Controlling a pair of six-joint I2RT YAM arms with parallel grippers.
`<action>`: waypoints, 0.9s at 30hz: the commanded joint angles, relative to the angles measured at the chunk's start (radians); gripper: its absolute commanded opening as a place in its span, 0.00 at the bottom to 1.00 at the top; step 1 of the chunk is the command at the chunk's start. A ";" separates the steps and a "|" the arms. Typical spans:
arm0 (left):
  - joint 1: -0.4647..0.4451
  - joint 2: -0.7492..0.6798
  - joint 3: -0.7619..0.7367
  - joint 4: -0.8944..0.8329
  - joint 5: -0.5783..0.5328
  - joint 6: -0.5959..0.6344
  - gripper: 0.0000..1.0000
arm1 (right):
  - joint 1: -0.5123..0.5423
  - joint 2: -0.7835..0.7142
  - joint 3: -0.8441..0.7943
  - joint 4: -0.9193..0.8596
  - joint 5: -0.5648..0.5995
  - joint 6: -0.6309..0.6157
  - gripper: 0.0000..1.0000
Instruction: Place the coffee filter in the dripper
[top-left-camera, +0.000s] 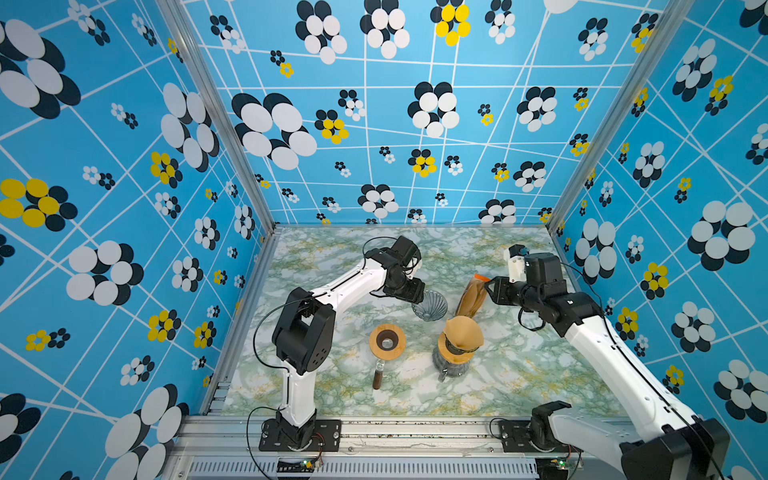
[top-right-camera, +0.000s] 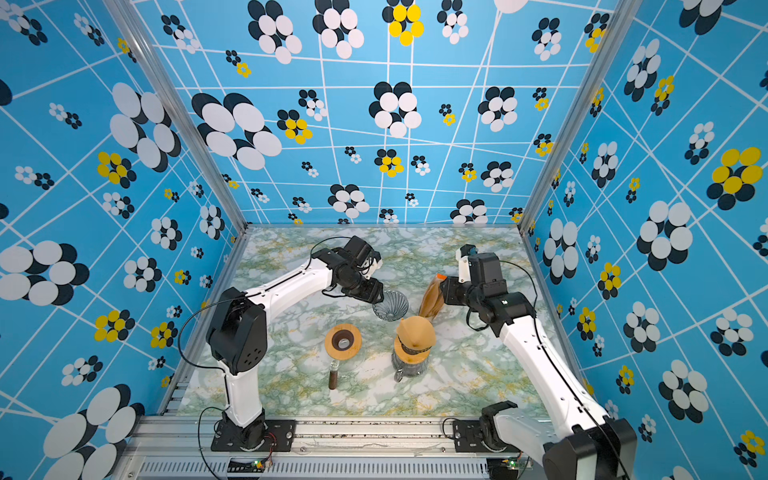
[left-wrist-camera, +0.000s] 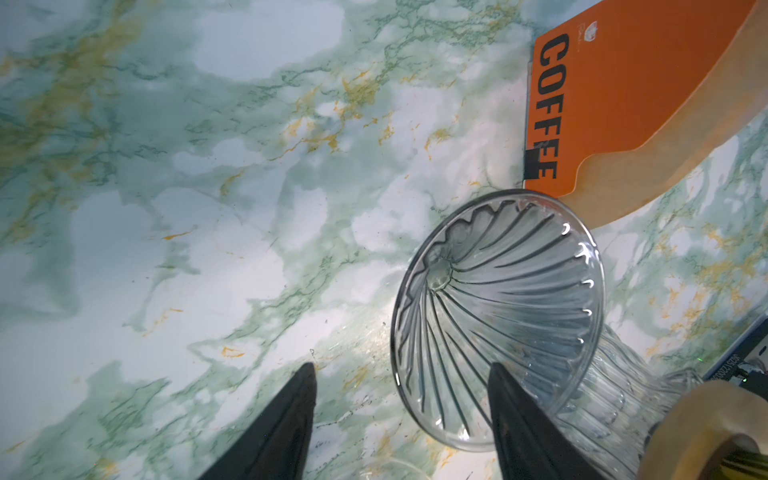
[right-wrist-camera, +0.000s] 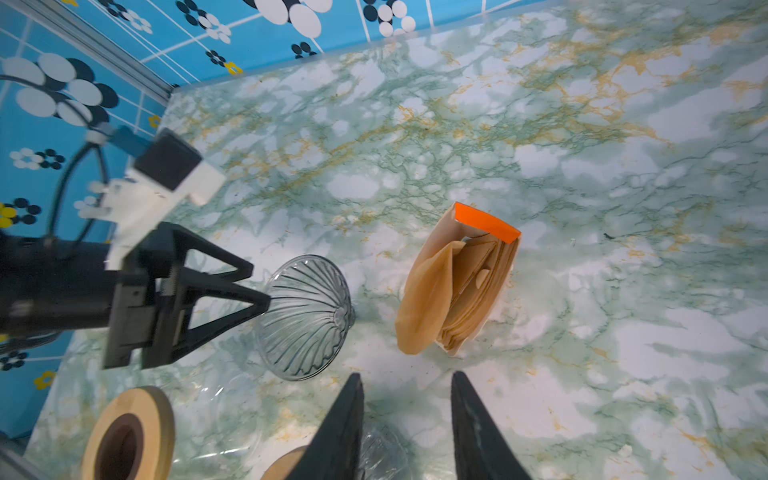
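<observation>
Two arms meet near the middle of the marbled desk (top-left-camera: 519, 374). We see the glass dripper (top-left-camera: 430, 306) lying on its side there, its wide mouth turned toward the left end effector (left-wrist-camera: 401, 365). That end effector stands spread. In the left wrist view one finger (left-wrist-camera: 523, 419) overlaps the dripper's rim while its mate sits outside over bare desk; we cannot tell whether either one touches the glass. Near the dripper, on its right in both top views, the filter pack (right-wrist-camera: 457, 286) stands upright with its orange flap on top and brown papers fanning out of it. The right end effector (right-wrist-camera: 406, 375) hangs near the pack, its jaws parted with nothing between them. One coffee filter (top-left-camera: 462, 330) sits as an open brown cone in the mouth of the carafe (top-left-camera: 453, 365), nearer the front than the dripper and apart from it. A wooden ring (top-left-camera: 387, 340) rests to the carafe's left.
</observation>
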 joint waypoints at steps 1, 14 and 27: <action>-0.001 0.034 0.061 -0.061 0.029 -0.020 0.62 | -0.005 -0.065 -0.046 -0.056 -0.087 0.023 0.41; 0.009 0.137 0.123 -0.098 0.113 -0.031 0.40 | -0.004 -0.291 -0.120 -0.076 -0.378 0.054 0.63; 0.015 0.163 0.122 -0.078 0.121 -0.044 0.23 | -0.004 -0.346 -0.151 -0.089 -0.518 0.078 0.90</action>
